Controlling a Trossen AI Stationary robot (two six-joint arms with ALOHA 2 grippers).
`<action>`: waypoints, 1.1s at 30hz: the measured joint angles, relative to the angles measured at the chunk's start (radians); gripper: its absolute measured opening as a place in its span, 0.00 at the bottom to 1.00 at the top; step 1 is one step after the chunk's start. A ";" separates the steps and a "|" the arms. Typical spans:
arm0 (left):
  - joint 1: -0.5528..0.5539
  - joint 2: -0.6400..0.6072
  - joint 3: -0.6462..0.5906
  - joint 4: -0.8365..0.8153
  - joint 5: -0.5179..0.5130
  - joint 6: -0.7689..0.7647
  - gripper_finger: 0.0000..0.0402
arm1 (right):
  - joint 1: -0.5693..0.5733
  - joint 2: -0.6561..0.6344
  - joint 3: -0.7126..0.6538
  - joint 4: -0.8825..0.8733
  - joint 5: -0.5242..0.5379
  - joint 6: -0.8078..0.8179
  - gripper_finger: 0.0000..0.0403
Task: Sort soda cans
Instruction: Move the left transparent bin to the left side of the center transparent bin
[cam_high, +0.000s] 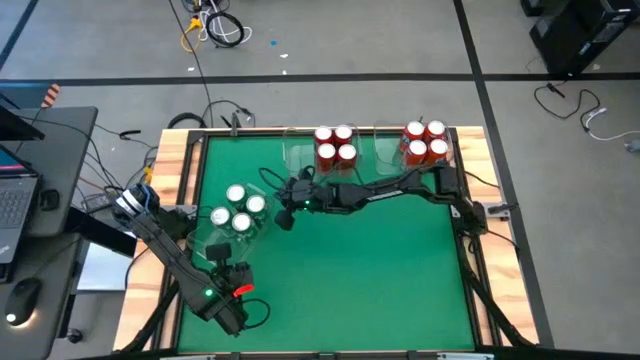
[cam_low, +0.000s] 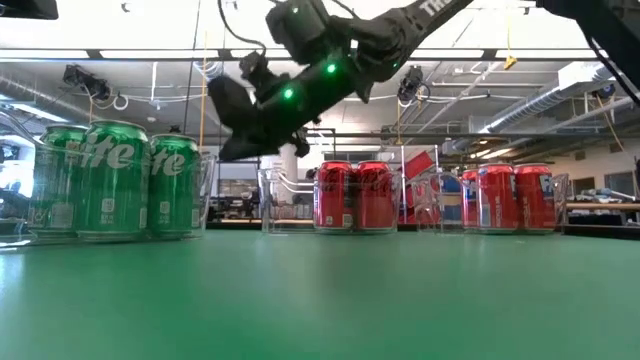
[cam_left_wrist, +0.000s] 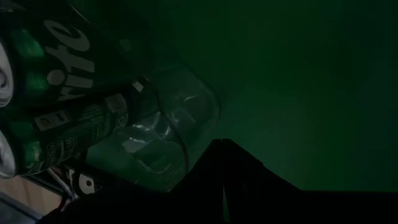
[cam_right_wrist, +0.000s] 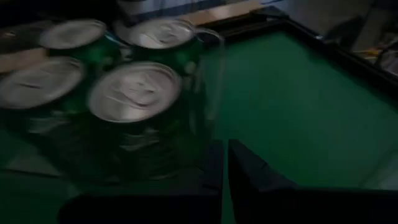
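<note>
Several green soda cans (cam_high: 238, 209) stand upright in a clear tray at the table's left; the low view shows these green cans (cam_low: 110, 180) too. Red cans fill two clear trays at the far edge, one group (cam_high: 335, 146) near the middle and one (cam_high: 425, 141) to the right. My right gripper (cam_high: 285, 205) is shut and empty. It hangs above the table just right of the green cans (cam_right_wrist: 134, 93), and the low view shows it raised (cam_low: 240, 120). My left gripper (cam_left_wrist: 224, 180) is shut and empty, near the green cans' tray (cam_left_wrist: 180, 118) on its near side (cam_high: 221, 252).
Open green table surface (cam_high: 370, 280) spreads across the middle, near and right parts. A raised wooden frame (cam_high: 470, 250) borders the table. A desk with a laptop (cam_high: 15, 195) stands off the left side, and cables lie on the floor beyond the far edge.
</note>
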 joint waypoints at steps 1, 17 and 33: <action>0.000 0.000 0.000 0.004 0.000 0.000 0.00 | -0.001 0.008 0.000 0.001 0.005 0.004 0.04; -0.018 -0.001 0.001 0.006 -0.026 -0.030 0.00 | 0.089 0.011 0.001 -0.075 -0.153 -0.031 0.00; -0.038 -0.001 0.001 0.016 -0.032 -0.047 0.00 | 0.117 -0.023 0.054 -0.091 -0.097 -0.339 0.23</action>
